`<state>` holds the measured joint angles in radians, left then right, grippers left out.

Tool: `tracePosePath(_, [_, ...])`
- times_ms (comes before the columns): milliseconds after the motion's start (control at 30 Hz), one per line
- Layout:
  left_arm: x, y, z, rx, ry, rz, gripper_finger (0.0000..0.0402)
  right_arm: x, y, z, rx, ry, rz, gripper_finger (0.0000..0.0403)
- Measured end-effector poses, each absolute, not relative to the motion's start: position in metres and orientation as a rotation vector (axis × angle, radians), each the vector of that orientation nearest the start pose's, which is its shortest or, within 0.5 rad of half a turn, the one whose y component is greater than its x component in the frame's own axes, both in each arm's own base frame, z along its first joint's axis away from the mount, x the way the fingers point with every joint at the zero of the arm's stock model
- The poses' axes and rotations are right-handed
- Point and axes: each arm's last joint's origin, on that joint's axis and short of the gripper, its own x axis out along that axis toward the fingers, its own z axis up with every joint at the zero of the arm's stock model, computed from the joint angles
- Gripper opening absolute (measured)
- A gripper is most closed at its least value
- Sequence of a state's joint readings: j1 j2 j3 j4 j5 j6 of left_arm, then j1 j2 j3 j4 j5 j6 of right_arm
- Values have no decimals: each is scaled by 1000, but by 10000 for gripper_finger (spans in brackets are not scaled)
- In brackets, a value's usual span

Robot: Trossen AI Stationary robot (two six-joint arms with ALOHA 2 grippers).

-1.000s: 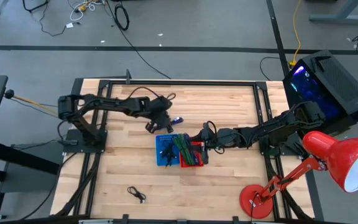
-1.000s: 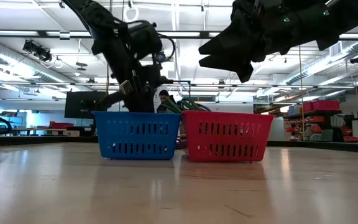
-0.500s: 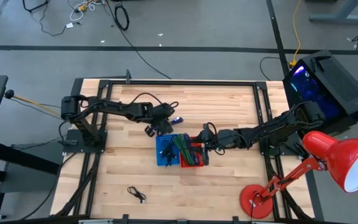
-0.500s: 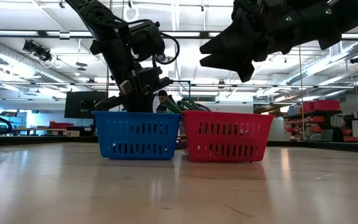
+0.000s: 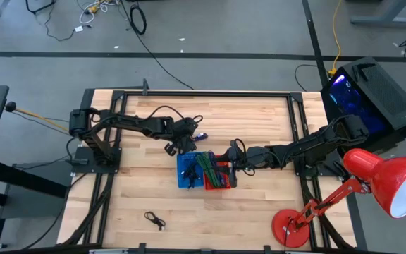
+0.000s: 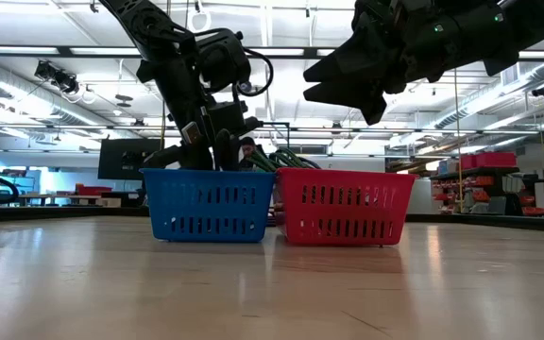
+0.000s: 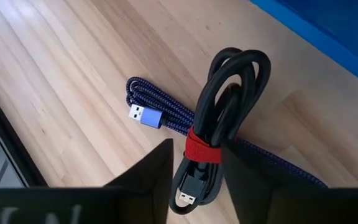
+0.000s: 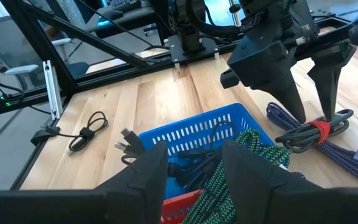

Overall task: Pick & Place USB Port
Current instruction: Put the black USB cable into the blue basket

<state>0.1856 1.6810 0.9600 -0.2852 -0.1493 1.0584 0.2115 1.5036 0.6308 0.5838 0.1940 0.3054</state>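
- usb cable (image 7: 229, 106), black, coiled and bound with a red strap, lies on the table (image 5: 259, 120) just off the blue basket's (image 5: 189, 171) far edge; a blue braided usb cable (image 7: 160, 106) lies beside it, touching it.
- left gripper (image 7: 194, 174) stands over the black coil, one finger on each side of the strapped end. your jaws are apart and not pinching; nothing is lifted.
- right gripper (image 5: 232, 159) hangs above the red basket (image 5: 219, 178), fingers spread, holding nothing. it waits.
- step in hand, as you would judge it: the pick. the coil is straddled but not yet gripped.
- next move calls for: close squarely on the bundle near the red strap so the loops stay together, check the braided cable does not come up with it, then lift clear of the basket wall before you carry it over.
- count: two baskets, side by side and touching near the table's middle, blue and red. two loose usb cables at the blue basket's far edge. one small black cable (image 5: 154, 220) alone toward the near left corner. inside the baskets: dark cables in the blue, a green braided bundle (image 5: 208, 169) across the pair; you cannot count these exactly.
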Motion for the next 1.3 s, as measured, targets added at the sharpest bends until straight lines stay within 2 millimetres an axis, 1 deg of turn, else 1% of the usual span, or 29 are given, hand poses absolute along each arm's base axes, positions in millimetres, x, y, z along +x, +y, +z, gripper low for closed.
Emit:
tracePosePath(100, [318, 64, 168, 934, 1068, -259, 158, 292, 57, 190, 245, 283, -26, 155])
tracePosePath(200, [318, 63, 167, 912, 1040, -299, 163, 292, 57, 190, 245, 283, -26, 155])
tracePosePath(400, [321, 62, 157, 896, 1055, -334, 150, 292, 57, 190, 245, 282, -26, 155])
tracePosePath(700, [325, 64, 146, 895, 1061, -333, 141, 292, 57, 191, 246, 279, -26, 155])
tracePosePath(800, [327, 63, 144, 908, 1059, -344, 115, 292, 57, 190, 246, 283, -26, 155])
tracePosePath(867, [327, 62, 144, 907, 1059, -346, 79, 292, 57, 190, 249, 280, -27, 155])
tracePosePath(933, [326, 62, 144, 903, 1064, -348, 32, 292, 57, 190, 249, 282, -27, 155])
tracePosePath(967, [326, 62, 144, 894, 1066, -340, 18, 292, 57, 190, 249, 281, -26, 155])
tracePosePath(1167, [325, 62, 144, 876, 1079, -329, 7, 292, 57, 190, 248, 284, -27, 155])
tracePosePath(1300, [324, 64, 148, 899, 1122, -273, 6, 292, 57, 190, 245, 285, -27, 155])
